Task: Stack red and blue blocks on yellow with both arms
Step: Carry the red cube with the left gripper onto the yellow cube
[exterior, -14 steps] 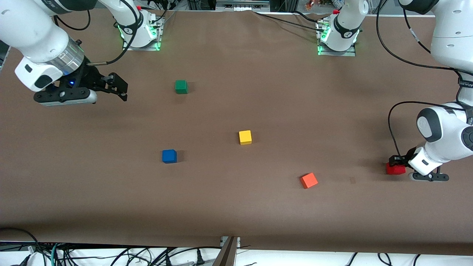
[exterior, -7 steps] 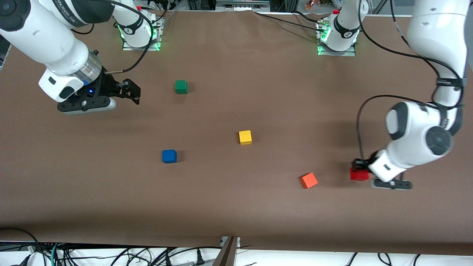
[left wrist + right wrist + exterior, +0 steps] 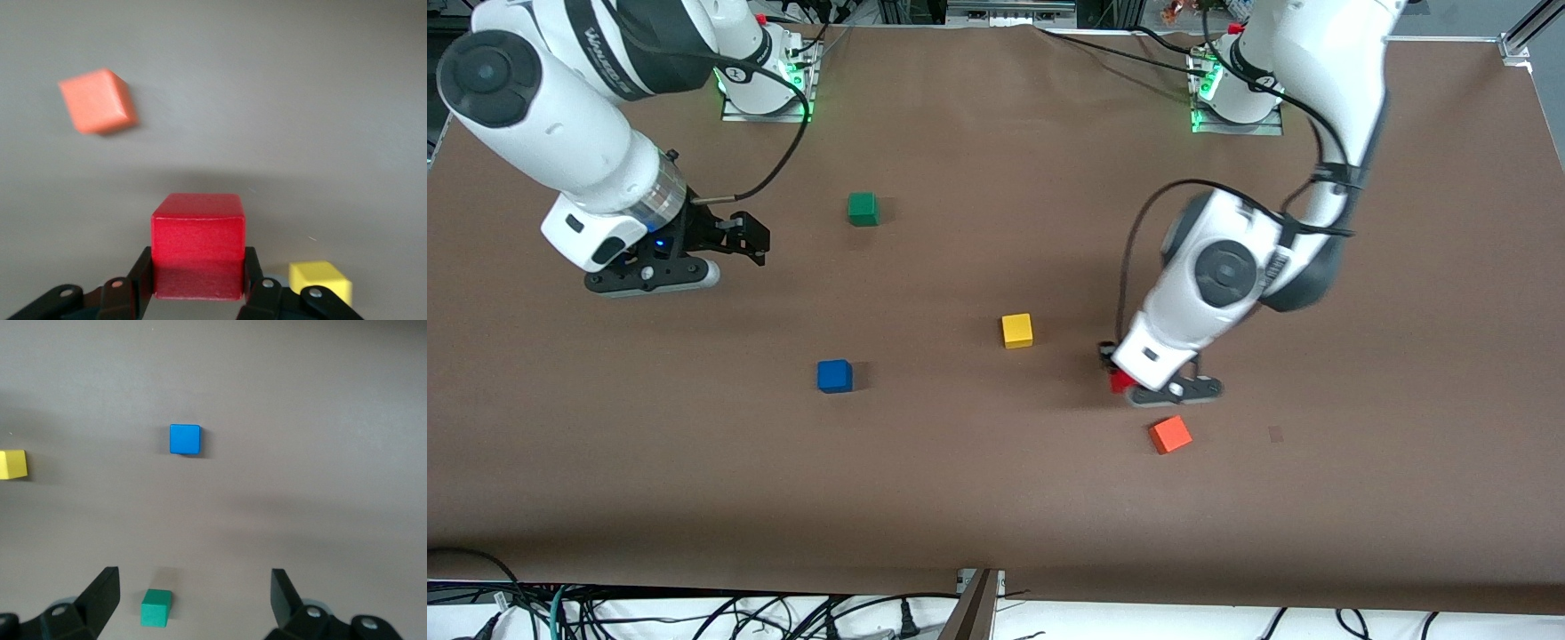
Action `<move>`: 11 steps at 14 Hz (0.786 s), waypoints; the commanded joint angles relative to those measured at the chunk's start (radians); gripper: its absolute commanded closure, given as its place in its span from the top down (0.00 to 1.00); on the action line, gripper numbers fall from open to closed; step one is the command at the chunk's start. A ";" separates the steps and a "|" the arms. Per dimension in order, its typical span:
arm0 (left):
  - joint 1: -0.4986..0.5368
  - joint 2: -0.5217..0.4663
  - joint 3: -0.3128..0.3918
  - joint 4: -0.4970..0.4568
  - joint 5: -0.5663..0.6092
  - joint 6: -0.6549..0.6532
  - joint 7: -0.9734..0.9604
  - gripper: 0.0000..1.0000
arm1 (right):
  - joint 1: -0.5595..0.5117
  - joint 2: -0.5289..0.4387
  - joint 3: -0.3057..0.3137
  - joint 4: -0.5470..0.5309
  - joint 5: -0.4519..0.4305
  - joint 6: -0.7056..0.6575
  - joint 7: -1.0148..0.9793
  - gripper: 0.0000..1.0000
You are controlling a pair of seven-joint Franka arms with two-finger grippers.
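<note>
Reads "ANKA" in part on the black band of the right arm [image 3: 596,116]; rest of the word cut off by the arm's curve. Right gripper [image 3: 749,238] up over bare brown table [image 3: 960,516] toward the right arm's end, fingers spread wide apart, nothing between them, plain in the right wrist view [image 3: 193,600].

Blue block [image 3: 834,376] flat on the table, nearer the front camera than the green cube [image 3: 863,209]. Yellow block [image 3: 1016,331] alone near mid-table.

Left gripper [image 3: 1113,369] up over the table between yellow block and orange cube [image 3: 1169,435], mostly hidden under the left arm [image 3: 1227,276] in the front view. Red block [image 3: 1120,381] only a sliver there; full in the left wrist view [image 3: 197,245], clamped between the two fingers [image 3: 261,283], with the yellow block half hidden by one fingertip.
</note>
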 commanded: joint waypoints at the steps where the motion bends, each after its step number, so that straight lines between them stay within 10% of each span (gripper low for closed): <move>1: -0.093 0.034 0.023 0.035 -0.012 -0.018 -0.129 0.00 | 0.026 0.011 -0.001 0.027 -0.022 -0.010 0.005 1.00; 11: -0.249 0.122 0.030 0.079 -0.010 -0.009 -0.252 0.00 | 0.012 0.120 -0.007 0.032 -0.015 -0.005 -0.096 1.00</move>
